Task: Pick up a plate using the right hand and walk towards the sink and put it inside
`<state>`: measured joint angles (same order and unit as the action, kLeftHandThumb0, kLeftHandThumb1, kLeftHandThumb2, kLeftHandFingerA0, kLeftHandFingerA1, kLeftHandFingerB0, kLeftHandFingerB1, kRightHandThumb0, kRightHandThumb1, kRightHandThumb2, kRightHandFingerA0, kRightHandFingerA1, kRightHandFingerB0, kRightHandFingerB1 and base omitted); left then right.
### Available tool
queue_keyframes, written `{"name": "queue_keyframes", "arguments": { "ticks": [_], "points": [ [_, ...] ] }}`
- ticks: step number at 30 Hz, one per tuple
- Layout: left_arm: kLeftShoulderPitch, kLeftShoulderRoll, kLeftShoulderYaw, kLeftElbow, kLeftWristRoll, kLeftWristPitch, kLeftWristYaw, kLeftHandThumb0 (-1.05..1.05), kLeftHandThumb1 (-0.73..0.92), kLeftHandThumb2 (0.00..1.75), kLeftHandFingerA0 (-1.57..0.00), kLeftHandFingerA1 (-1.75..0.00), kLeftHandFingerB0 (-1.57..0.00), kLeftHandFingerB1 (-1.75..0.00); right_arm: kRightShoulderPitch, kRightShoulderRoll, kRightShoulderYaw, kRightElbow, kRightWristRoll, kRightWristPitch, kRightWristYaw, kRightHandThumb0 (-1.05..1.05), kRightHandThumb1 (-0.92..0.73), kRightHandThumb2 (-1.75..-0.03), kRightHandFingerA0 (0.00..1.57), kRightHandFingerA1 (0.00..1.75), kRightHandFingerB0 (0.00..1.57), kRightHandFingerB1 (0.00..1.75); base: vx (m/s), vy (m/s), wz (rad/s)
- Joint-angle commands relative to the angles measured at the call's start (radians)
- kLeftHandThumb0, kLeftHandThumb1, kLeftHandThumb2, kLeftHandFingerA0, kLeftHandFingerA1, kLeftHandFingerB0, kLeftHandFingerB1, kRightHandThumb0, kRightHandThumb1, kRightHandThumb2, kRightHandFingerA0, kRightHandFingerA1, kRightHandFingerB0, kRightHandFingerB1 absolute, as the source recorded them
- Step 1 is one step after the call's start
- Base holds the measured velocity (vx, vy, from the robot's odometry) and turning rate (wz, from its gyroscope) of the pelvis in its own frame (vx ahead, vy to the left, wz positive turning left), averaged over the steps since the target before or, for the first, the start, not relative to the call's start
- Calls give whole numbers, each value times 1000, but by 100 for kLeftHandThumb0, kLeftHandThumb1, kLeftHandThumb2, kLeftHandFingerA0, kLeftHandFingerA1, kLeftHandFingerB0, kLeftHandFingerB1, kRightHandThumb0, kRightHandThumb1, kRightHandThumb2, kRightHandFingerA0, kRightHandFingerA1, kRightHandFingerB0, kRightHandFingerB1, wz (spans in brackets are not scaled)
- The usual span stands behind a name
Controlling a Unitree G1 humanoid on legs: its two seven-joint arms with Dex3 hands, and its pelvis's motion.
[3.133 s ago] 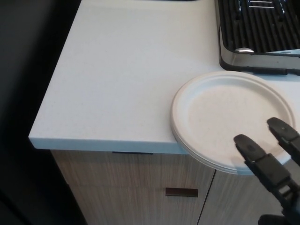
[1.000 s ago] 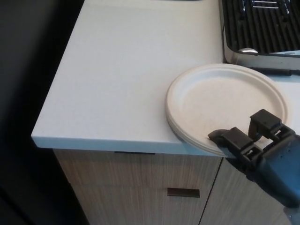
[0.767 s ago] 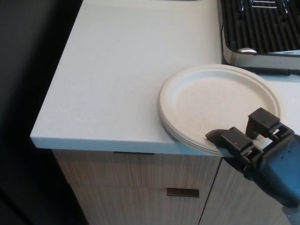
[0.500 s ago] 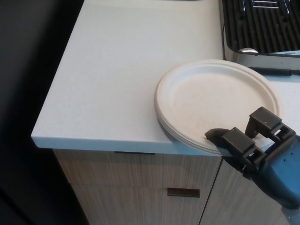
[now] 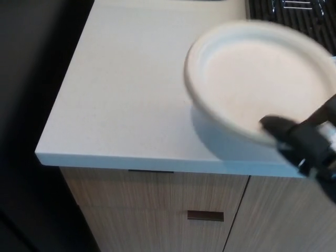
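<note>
A white paper plate (image 5: 257,73) hangs in the air above the right part of the white counter (image 5: 136,89), tilted and blurred by motion. My right hand (image 5: 304,142) is shut on the plate's near right rim, its black fingers wrapped under and over the edge. A soft shadow of the plate lies on the counter below it. The left hand does not show. No sink is visible in the head view.
A black dish rack (image 5: 294,10) sits at the back right, partly hidden by the plate. The counter's front edge (image 5: 136,160) runs across the picture above wood-grain cabinet doors with a dark handle (image 5: 205,216). Dark floor lies to the left.
The plate has been lifted off the counter and now rides higher and farther right in my right hand. Before, it lay on the counter with the hand closing on its rim.
</note>
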<state>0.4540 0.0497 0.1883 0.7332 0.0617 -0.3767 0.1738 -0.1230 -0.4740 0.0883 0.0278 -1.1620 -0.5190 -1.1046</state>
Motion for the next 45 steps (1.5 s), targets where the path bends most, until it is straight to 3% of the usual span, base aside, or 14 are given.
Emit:
{"name": "queue_keyframes", "arguments": {
  "ticks": [1, 2, 3, 6, 9, 11, 17, 18, 19, 22, 34, 35, 37, 45],
  "points": [
    [-3, 12, 24, 12, -21, -136, 15, 11, 77, 149, -157, -153, -151, -147, -21, -65, -113, -80, 113, -66, -100, -13, -74, -84, 85, 173, 79, 103, 0, 0, 0],
    [-5, 13, 25, 14, -19, -141, 15, 11, 77, 149, -157, -153, -151, -147, -19, -71, -123, -85, 115, -71, -99, -13, -74, -84, 85, 173, 79, 103, 0, 0, 0],
    [-15, 14, 32, 28, -25, -147, 9, 10, 79, 150, -157, -153, -151, -147, -18, -94, -145, -94, 95, -72, -124, -9, -73, -84, 67, 173, 73, 99, 0, 0, 0],
    [-32, 19, 42, 50, -30, -174, 0, 9, 71, 146, -157, -153, -152, -147, 0, -123, -189, -103, 95, -77, -135, -13, -81, -75, 69, 165, 72, 89, 0, 0, 0],
    [-38, 19, 40, 38, -19, -149, 10, 9, 69, 146, -157, -153, -153, -147, 11, -138, -223, -108, 108, -82, -138, -13, -73, -80, 75, 164, 79, 88, 0, 0, 0],
    [-41, 16, 37, 22, -14, -137, 17, 10, 74, 148, -157, -153, -149, -146, 23, -153, -252, -98, 136, -91, -120, -19, -72, -80, 81, 174, 80, 95, 0, 0, 0],
    [-62, 15, 34, 24, -11, -155, 19, 9, 68, 145, -157, -153, -152, -147, 63, -204, -342, -63, 182, -125, -109, -21, -70, -83, 82, 171, 77, 104, 0, 0, 0],
    [-65, 14, 39, 19, -19, -145, 16, 9, 67, 145, -157, -153, -152, -147, 70, -207, -356, -64, 165, -106, -110, -21, -67, -81, 95, 173, 73, 107, 0, 0, 0],
    [-65, 13, 39, 16, -19, -145, 17, 9, 67, 145, -157, -153, -152, -147, 75, -209, -362, -64, 174, -111, -101, -16, -66, -90, 82, 170, 76, 107, 0, 0, 0],
    [-62, 11, 43, -1, -21, -137, 23, 8, 71, 147, -157, -153, -153, -148, 109, -230, -388, -64, 191, -123, -70, -12, -57, -99, 79, 170, 79, 103, 0, 0, 0],
    [-76, 10, 69, 16, -35, -157, 11, 8, 67, 145, -157, -153, -153, -148, 157, -238, -395, -49, 238, -152, -4, -10, -52, -100, 83, 164, 84, 101, 0, 0, 0],
    [-76, 10, 67, 16, -30, -160, 15, 8, 64, 144, -157, -153, -153, -148, 154, -232, -389, -55, 244, -150, 12, -18, -62, -97, 84, 165, 88, 97, 0, 0, 0],
    [-75, 11, 61, 11, -19, -162, 24, 10, 65, 144, -157, -153, -152, -148, 150, -224, -378, -61, 254, -147, 39, -18, -65, -97, 81, 168, 85, 100, 0, 0, 0],
    [-78, 0, 68, 16, -35, -136, 19, 10, 71, 147, -157, -154, -152, -148, 141, -203, -364, -62, 260, -137, 79, -22, -66, -107, 85, 162, 85, 108, -21, -27, 6]
  ]
}}
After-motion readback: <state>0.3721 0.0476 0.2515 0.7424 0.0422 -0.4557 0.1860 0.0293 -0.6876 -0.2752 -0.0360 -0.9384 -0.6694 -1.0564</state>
